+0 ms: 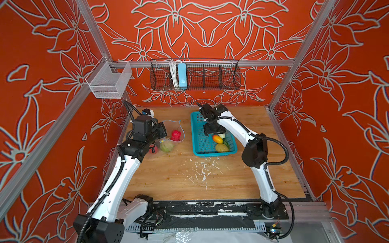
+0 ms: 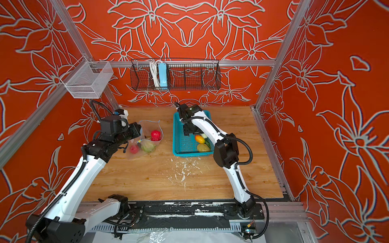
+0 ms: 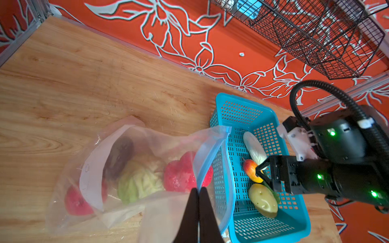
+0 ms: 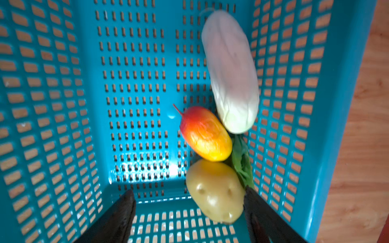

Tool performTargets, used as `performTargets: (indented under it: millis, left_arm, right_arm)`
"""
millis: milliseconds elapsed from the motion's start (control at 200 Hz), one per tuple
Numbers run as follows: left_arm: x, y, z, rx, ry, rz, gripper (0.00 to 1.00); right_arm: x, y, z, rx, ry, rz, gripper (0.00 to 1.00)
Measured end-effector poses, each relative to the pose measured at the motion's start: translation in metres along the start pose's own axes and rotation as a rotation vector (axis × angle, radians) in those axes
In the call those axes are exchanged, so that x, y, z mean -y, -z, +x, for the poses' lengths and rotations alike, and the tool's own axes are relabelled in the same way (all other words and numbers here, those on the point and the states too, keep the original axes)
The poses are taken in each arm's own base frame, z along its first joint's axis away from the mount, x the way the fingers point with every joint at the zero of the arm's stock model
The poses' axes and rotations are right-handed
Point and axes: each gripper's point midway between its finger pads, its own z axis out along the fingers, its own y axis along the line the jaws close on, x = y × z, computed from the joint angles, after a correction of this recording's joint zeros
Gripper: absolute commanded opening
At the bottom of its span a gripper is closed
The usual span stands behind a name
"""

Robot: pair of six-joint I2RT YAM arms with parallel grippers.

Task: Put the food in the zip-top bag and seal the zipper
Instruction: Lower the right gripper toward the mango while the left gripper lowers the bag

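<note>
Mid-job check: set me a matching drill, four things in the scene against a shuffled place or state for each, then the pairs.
1 green cabbage; 2 yellow potato; 3 left gripper; 4 light-blue power strip.
A in the teal basket; B shut on the zip-top bag's rim; C in the black wire basket; D inside the zip-top bag.
Pairs: 1-D, 2-A, 3-B, 4-C.

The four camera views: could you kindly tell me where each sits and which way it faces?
Both top views: high at the front, looking down on the wooden table; both arms show.
Left wrist: behind the left gripper, shut on the zip-top bag, facing the teal basket; right gripper shows.
Right wrist: looks down into the basket at white cucumber, mango, potato; own open fingers show.
Shared: both wrist views show that produce.
</note>
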Motion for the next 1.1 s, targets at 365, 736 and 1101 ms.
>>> performTargets:
  millis: [365, 736, 1101]
  left_arm:
    - [0.010, -0.006, 0.022, -0.032, -0.062, 0.028, 0.00]
    - [0.003, -0.009, 0.032, -0.036, -0.067, 0.016, 0.00]
    - [0.003, -0.008, 0.032, -0.035, -0.067, 0.016, 0.00]
  right_arm:
    - [0.008, -0.033, 0.026, -0.113, 0.041, 0.076, 0.78]
    - [0.014, -0.048, 0.023, -0.112, 0.119, 0.136, 0.79]
    - [0.010, -0.073, 0.018, -0.128, 0.161, 0.150, 0.64]
